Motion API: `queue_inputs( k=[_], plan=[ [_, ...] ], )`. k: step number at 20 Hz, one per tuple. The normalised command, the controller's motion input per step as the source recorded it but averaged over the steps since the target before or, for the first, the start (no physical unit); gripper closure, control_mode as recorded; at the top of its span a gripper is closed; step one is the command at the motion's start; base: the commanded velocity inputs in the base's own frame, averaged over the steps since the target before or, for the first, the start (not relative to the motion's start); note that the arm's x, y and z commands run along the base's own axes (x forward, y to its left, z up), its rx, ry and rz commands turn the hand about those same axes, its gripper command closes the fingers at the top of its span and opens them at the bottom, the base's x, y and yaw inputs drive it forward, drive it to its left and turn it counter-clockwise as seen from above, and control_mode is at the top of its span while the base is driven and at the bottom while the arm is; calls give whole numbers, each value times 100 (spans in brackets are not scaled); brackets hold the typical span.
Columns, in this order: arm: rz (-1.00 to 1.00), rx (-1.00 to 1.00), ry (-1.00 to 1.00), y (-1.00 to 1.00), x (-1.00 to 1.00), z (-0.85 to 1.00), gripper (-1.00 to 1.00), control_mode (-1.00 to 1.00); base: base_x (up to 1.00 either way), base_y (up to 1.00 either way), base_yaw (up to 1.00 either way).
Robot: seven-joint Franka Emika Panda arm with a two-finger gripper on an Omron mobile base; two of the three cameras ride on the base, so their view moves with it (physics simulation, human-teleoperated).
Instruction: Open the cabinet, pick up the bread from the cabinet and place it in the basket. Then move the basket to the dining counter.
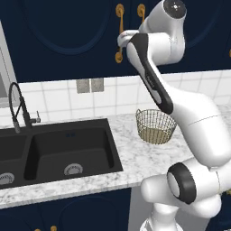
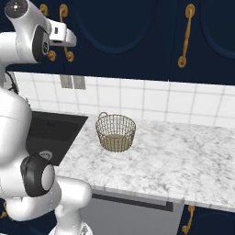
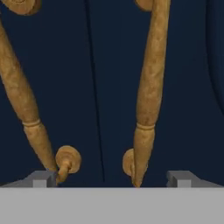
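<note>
Up high, the dark navy cabinet fills the wall, both doors shut, two long brass handles running down either side of the centre seam. Below it, the marble bench stretches wide, with a black sink sunk into it on the left and a black tap behind that. The white arm reaches up from the base, its hand raised right in front of the lower ends of those handles. The claw is spread wide, fingers released, grasping nothing, the handle tips showing just ahead between the fingertips. And the little wire basket stands upright on the bench, right of the sink, near the tiled wall.
</note>
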Motion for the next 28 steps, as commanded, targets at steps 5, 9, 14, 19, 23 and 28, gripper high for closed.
queue_inputs(
  k=[5, 9, 14, 19, 23, 28],
  plan=[
    [0, 2, -4, -29, 77, 0, -100, -100, 0, 0, 0],
    [0, 1, -13, -4, 27, 0, -100, -100, 0, 0, 0],
    [0, 1, -19, 0, 27, -2, -100, -100, 0, 0, 0],
    [0, 2, -12, 0, 63, -3, 100, -100, 0, 0, 0],
    [0, 4, -5, 0, 32, 0, 100, -100, 0, 0, 0],
    [0, 8, -4, -8, -45, 2, 100, -100, 0, 0, 0]
  ],
)
